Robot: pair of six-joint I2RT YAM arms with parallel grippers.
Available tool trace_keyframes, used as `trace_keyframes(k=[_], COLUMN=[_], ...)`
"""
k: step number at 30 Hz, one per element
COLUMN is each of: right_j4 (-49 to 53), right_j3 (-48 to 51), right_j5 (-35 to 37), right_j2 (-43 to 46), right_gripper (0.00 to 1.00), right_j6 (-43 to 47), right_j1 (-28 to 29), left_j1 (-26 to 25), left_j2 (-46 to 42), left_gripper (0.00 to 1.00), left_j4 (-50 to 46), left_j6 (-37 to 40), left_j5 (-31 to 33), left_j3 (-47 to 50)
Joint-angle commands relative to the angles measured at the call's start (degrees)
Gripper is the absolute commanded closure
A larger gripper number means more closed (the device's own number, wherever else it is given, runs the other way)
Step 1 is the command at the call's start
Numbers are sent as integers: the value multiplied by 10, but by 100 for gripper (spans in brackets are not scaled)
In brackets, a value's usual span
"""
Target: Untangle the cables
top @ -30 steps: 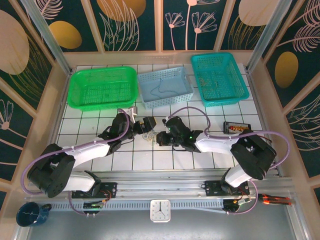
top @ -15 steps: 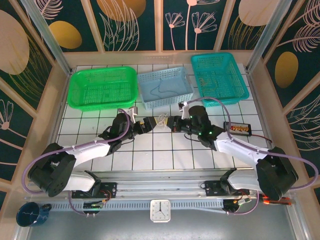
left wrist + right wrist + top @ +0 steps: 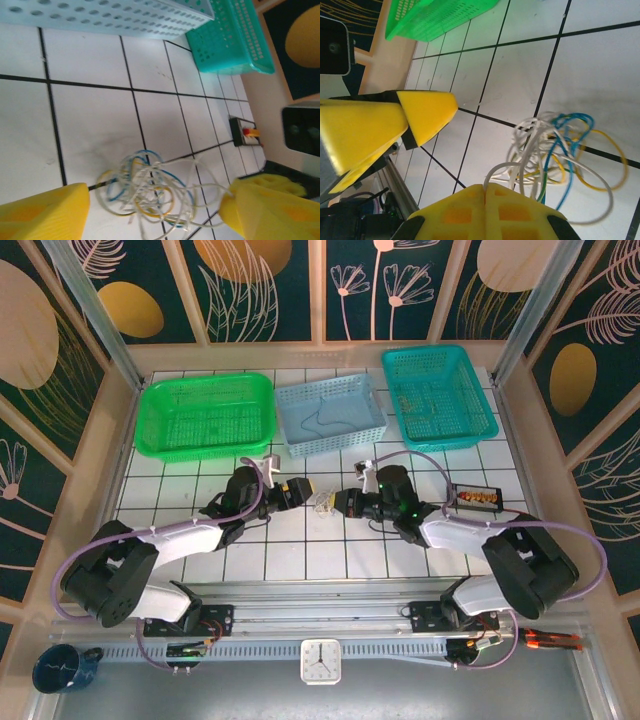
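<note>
Cables [image 3: 145, 192] (a clump stretched left-right) lie between the gaping, empty left hand [image 3: 156, 200] and right hand [image 3: 485, 194] pinching one strand.

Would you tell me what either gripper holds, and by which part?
The right gripper pinches the cables by a whitish loop at the tangle's edge; the left gripper holds nothing.

Cables [image 3: 322, 502] above the desk [image 3: 300, 560], between two sets of jaws.
The tangle lies between the spread left jaws and at the tip of the closed right jaws, which pinch one strand. Beyond both jaws three baskets stand in a row: left basket [image 3: 205, 415], middle basket [image 3: 330, 415], right basket [image 3: 438, 395]. A small box [image 3: 472, 497] lies right of the right jaws.
</note>
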State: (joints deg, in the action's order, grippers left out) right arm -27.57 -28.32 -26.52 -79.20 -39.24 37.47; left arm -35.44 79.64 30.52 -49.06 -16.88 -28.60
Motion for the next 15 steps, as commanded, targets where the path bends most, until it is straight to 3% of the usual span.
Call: trace_keyframes(k=[1, 10, 15], right_j4=[-53, -51, -47], right_j3=[6, 11, 12], right_j5=[-16, -10, -6], right_j2=[-12, -17, -17], right_gripper=[100, 100, 100], right_j6=[-11, -12, -12], right_j1=[-2, -2, -3], left_j1=[4, 1, -25], left_j2=[6, 41, 64], left_gripper=[29, 50, 48], left_j4=[32, 14, -17], left_j6=[16, 76, 118], left_j5=[-52, -68, -45], left_j3=[6, -2, -27])
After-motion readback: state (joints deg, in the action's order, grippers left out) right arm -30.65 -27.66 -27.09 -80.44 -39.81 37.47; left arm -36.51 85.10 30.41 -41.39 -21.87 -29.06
